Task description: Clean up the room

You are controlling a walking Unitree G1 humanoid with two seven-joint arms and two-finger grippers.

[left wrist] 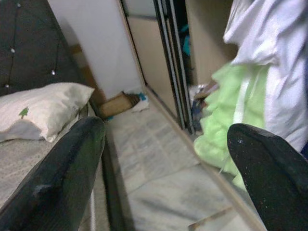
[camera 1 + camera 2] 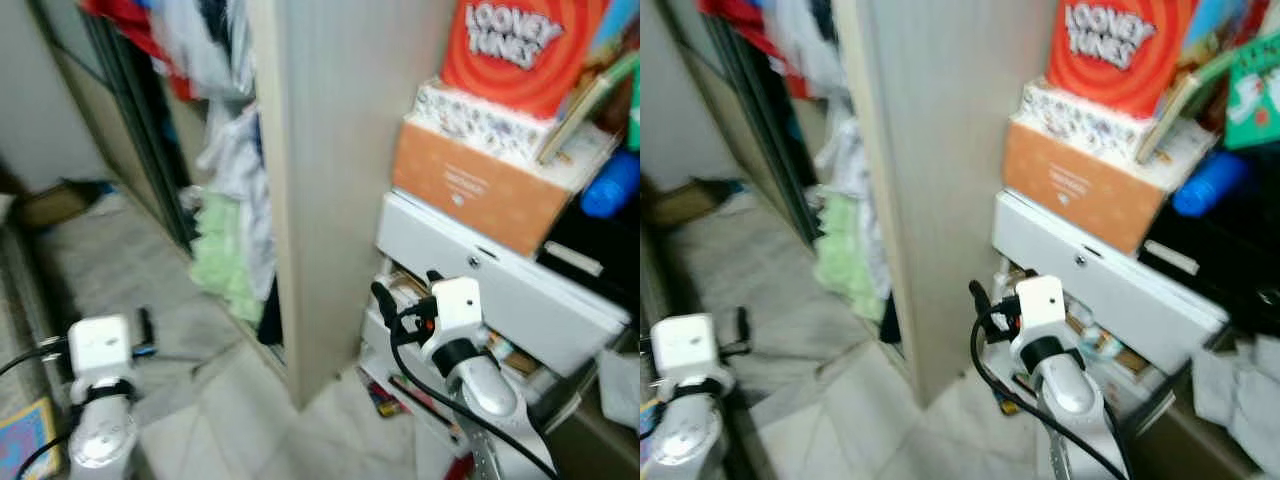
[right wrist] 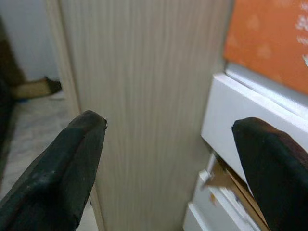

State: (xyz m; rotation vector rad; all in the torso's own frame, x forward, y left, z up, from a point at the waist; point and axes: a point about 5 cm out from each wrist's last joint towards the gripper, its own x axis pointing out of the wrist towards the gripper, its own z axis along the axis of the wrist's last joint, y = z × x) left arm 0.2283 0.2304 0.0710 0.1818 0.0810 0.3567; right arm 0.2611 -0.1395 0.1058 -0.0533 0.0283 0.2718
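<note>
A: Pale wood wardrobe panel (image 2: pixel 320 190) stands dead ahead. White drawer unit (image 2: pixel 500 290) is just beside it on the robot's right, its drawers pulled out with papers (image 2: pixel 400 290) poking from them. An orange box (image 2: pixel 470 185) and a Looney Tunes box (image 2: pixel 520 50) are stacked on top, with a blue bottle (image 2: pixel 610 185) near them.

B: Grippers?

A: Right gripper (image 3: pixel 168 168) is raised in front of the panel and drawer unit, fingers spread wide, nothing between them. Left gripper (image 1: pixel 168 173) is raised over the tiled floor (image 2: pixel 120 270), fingers likewise spread and empty.

B: What still needs tidying?

A: Clothes. A light green garment (image 1: pixel 226 125) and white garments (image 2: pixel 235 160) spill from the open wardrobe toward the floor; red cloth (image 2: pixel 130 20) hangs above. Cardboard box (image 1: pixel 118 103) sits on the floor by the far wall. A small coloured item (image 2: pixel 385 400) lies on the floor at the foot of the drawers; blurred, cannot identify it. Bed with pillow (image 1: pixel 38 110) is on the left.

B: Progress estimate?

A: Early, I judge. Nothing in hand, clothes loose, drawers open. Most of the work appears to remain.
</note>
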